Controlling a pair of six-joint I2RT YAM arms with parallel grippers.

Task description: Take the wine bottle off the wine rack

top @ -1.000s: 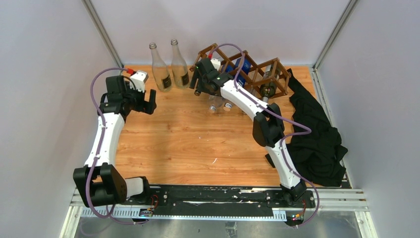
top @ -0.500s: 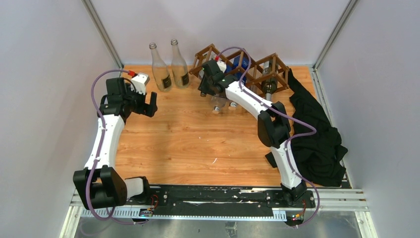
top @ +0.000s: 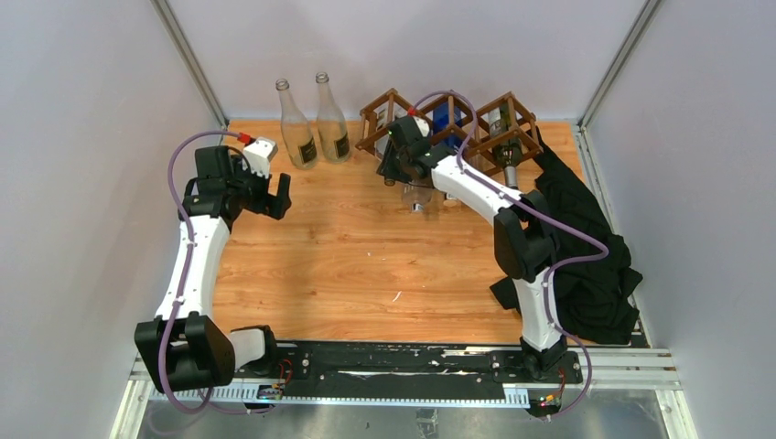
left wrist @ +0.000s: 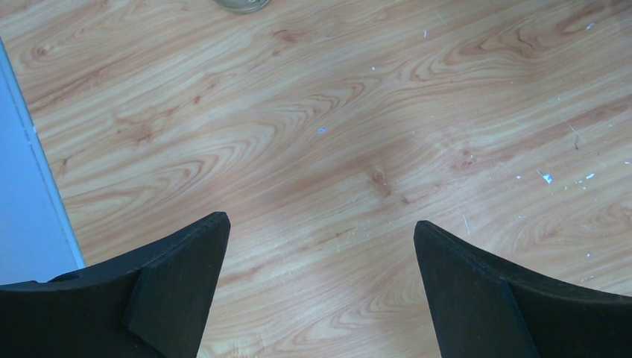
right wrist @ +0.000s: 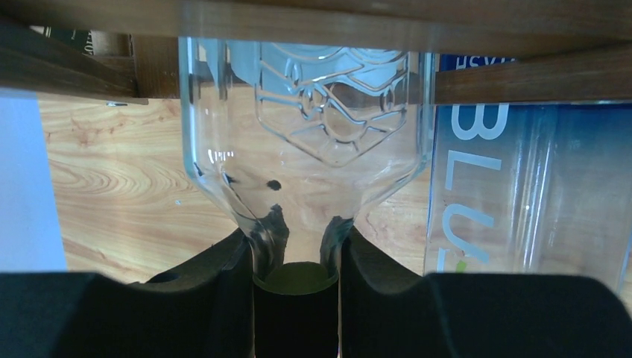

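Table: light wooden boards (top: 366, 265) under both my arms.
Black cloth: a crumpled heap (top: 586, 256) on the right side of the table, its far end reaching up beside the rack's right end.
My left pincer: (left wrist: 319, 221) spread as wide as it goes, with nothing between the pads. It hangs over bare wood on the left side of the table, well apart from the rack.
My right pincer: (right wrist: 296, 247) clamped tight on the neck of the clear wine bottle (right wrist: 305, 127), one pad on each side just below the shoulder.
Clear wine bottle: empty glass with a raised pattern on the body. It lies with its neck pointing out at me, and its body runs back under the wooden bars.
Wine rack: brown lattice (right wrist: 223, 19) at the far middle of the table, its bars crossing over the held bottle.
Blue-lettered bottle: (right wrist: 522, 186) lies just beside the held one, on its right, also in the rack.
Far left of the rack: two upright clear bottles (top: 316, 123) with dark labels stand side by side near the back wall.
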